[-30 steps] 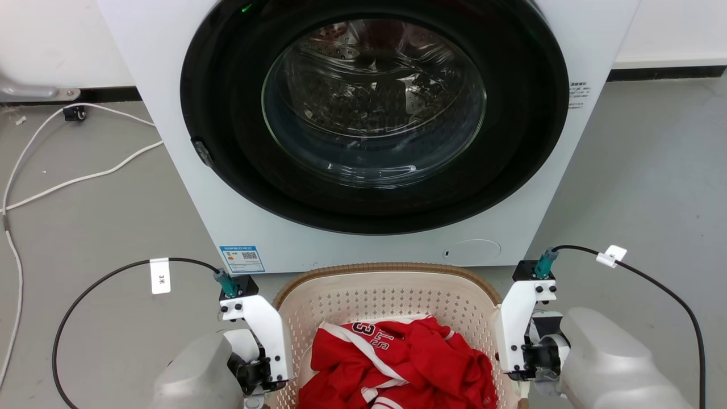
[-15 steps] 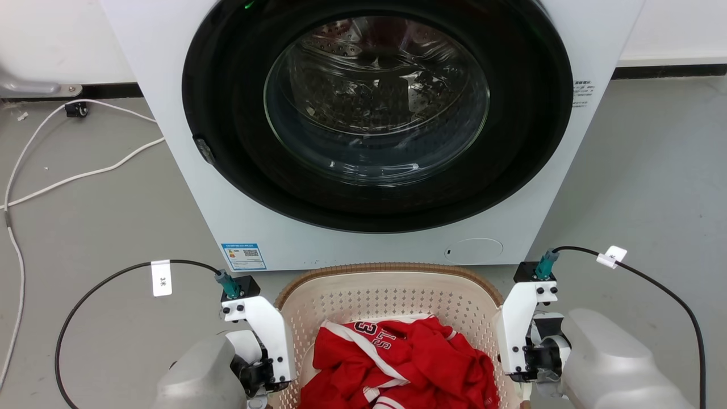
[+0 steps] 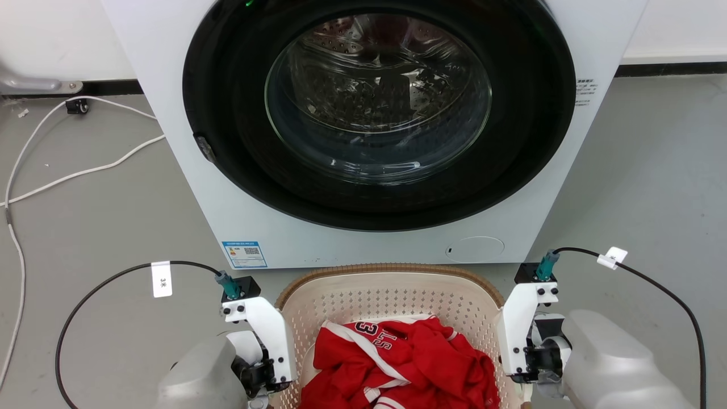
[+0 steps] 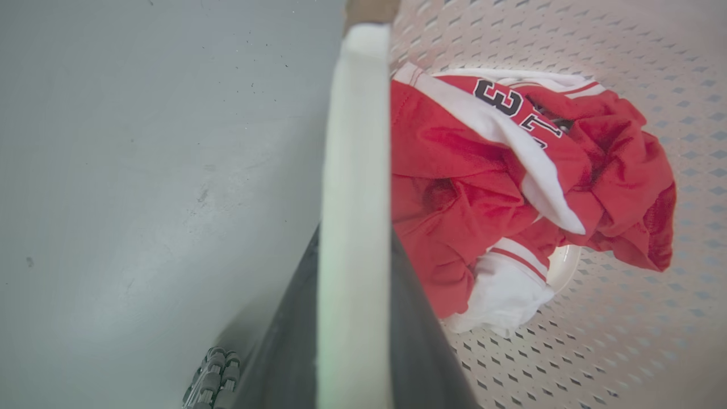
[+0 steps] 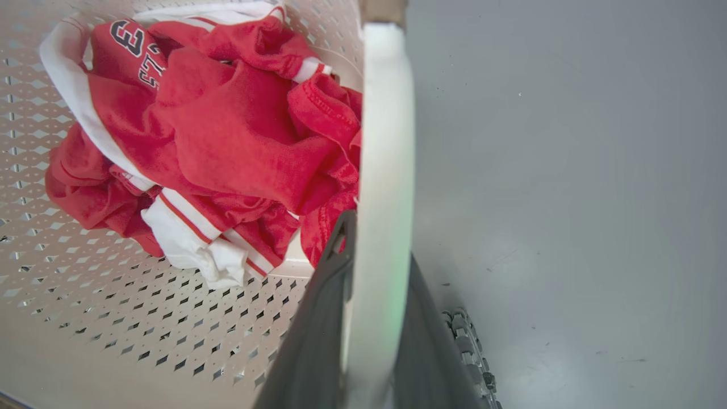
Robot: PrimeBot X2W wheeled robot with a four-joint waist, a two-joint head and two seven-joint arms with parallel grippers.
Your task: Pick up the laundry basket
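Observation:
The laundry basket [image 3: 386, 268] is cream, perforated, with a brown woven rim, and sits right in front of the washing machine. A red and white jersey [image 3: 397, 363] lies inside it. In the left wrist view my left gripper [image 4: 355, 244] is shut on the basket's white left handle [image 4: 352, 142], one dark finger on each side of the band. My right gripper [image 5: 377, 244] is shut the same way on the white right handle [image 5: 386, 142]. In the head view both wrists flank the basket and their fingertips are hidden behind the white wrist brackets.
The white washing machine [image 3: 187, 187] with its round dark door shut stands just beyond the basket's far rim. A white cable [image 3: 85, 170] trails over the grey floor at the left. Black wrist cables [image 3: 102, 278] loop out beside both arms.
The head view has shifted slightly, so the washing machine sits a little higher in it. Both grippers keep the same hold and the basket stays between them.

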